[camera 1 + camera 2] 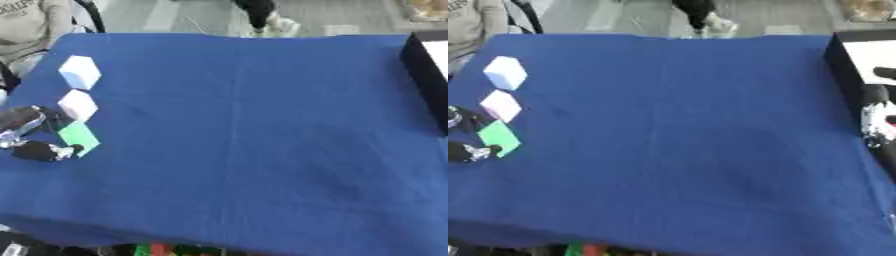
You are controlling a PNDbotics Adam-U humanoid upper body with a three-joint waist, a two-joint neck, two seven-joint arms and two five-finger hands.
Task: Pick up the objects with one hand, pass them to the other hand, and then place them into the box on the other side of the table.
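1. The robot's left hand (pixel 35 135), black with silver joints, lay at the left edge of the table (pixel 262 150), its fingers curled round the green cube, one finger above it and one closing on its near corner.

2. The step in hand appeared to be the pick-up of that green block. To do it well, the hand would need opposing contact on two faces of the block before lifting, and a thick cube gives full side faces to grip.

3. A straight lift would be wise, because the pale pink cube (pixel 77 104) sat just beyond the hand's fingers and could be nudged by a sideways sweep.

4. The white cube (pixel 80 72) stood farther beyond the hand, apart from the pink one, and looked safe.

5. The right hand (pixel 877 120) showed only at the right edge in the right eye view, beside the black-walled box (pixel 843 60); whether its fingers were open could not be told. It was well apart from the left hand, so the pass would likely have to happen over the middle of the table.

6. The blocks looked hard, smooth and sharp-edged, probably light.

7. The blue cloth covering the table was soft and faintly creased, so a block might tilt or drag it.
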